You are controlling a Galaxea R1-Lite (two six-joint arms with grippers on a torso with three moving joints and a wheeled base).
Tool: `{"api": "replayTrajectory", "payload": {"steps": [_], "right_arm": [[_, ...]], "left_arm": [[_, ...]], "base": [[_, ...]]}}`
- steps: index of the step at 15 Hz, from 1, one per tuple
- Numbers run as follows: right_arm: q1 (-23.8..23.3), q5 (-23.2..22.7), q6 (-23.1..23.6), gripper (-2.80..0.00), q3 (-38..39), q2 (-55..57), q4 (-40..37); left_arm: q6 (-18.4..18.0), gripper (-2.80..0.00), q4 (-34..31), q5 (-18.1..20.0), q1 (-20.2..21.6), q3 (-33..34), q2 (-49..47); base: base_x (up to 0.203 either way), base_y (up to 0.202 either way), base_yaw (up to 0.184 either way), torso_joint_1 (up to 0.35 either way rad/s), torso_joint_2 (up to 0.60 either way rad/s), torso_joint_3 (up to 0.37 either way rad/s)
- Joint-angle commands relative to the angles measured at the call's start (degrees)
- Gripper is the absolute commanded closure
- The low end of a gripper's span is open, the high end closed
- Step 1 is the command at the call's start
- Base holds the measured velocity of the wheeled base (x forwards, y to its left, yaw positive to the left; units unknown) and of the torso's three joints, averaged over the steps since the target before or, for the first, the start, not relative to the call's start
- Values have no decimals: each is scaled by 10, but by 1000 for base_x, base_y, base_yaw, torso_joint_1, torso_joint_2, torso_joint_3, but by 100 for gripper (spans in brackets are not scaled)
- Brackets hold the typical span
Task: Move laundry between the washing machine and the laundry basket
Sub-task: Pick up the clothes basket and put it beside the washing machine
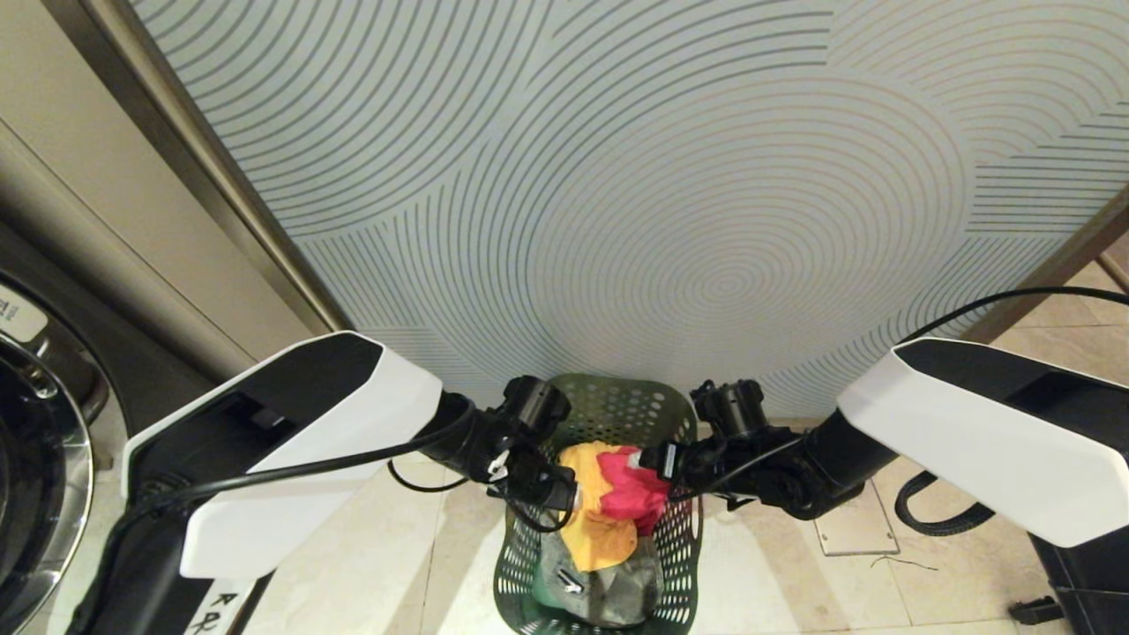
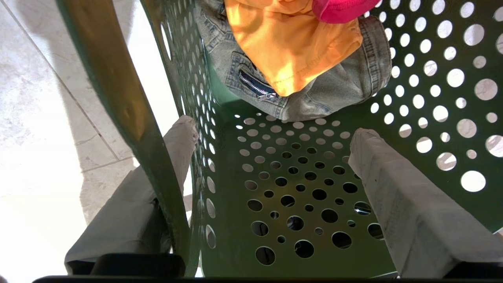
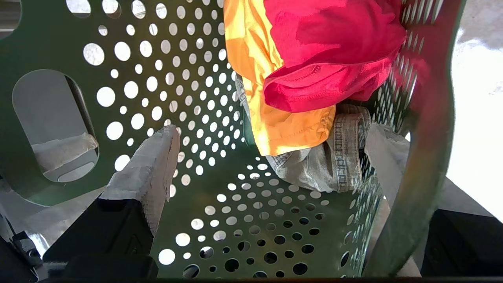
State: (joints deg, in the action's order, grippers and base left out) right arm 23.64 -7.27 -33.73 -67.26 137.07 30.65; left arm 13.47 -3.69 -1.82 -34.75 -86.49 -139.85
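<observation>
My left claw (image 2: pixel 271 133) is spread wide and grips nothing: it straddles the left rim of the laundry basket (image 2: pixel 118 98), one cloth-wrapped finger (image 2: pixel 177 145) outside the perforated wall over the floor tiles (image 2: pixel 43 102), the other finger (image 2: pixel 397 184) inside the basket above its holed bottom. My right claw (image 3: pixel 271 157) is likewise released, straddling the opposite rim (image 3: pixel 424 129): one finger (image 3: pixel 153 165) inside the basket, the other (image 3: pixel 383 157) outside the wall, seen through the holes. In the right wrist view the left claw's finger shows through the cut-out handle (image 3: pixel 51 125) of the far wall. Laundry lies in the basket between the two claws, untouched by either: a yellow-orange garment (image 2: pixel 290 43) on top of a grey-green denim piece with a zip (image 2: pixel 338 82), and a bright pink-red garment (image 3: pixel 334 51) draped over the orange one, toward the right wall. In the head view both arms reach forward to the dark green basket (image 1: pixel 617 406), which stands on pale floor tiles just before a panel with curved line patterns (image 1: pixel 617 176). The washing machine (image 1: pixel 35 459), dark with a chrome-rimmed round door, sits at the far left edge, well apart from the basket; its label is cut off.
</observation>
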Motion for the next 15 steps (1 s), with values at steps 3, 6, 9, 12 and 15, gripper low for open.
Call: {"api": "replayTrajectory", "payload": {"steps": [3, 6, 9, 12, 15], "right_arm": [[0, 0, -4, -280, 0, -3, 1], [0, 0, -4, -280, -1, -2, 2], [0, 0, -4, -280, -2, 0, 2], [0, 0, -4, 0, -2, 0, 2], [-1, 0, -4, 0, -2, 0, 2]], "left_arm": [[1, -280, -2, 0, -3, 0, -1], [1, -280, -2, 0, -3, -1, -1], [1, -280, -2, -1, -3, -10, -6], [0, 0, -3, -1, -6, -17, -10], [1, 0, -25, 0, -6, -36, -14]], "base": [[0, 0, 0, 0, 0, 0], [0, 0, 0, 0, 0, 0], [0, 0, 0, 0, 0, 0], [0, 0, 0, 0, 0, 0], [0, 0, 0, 0, 0, 0]]}}
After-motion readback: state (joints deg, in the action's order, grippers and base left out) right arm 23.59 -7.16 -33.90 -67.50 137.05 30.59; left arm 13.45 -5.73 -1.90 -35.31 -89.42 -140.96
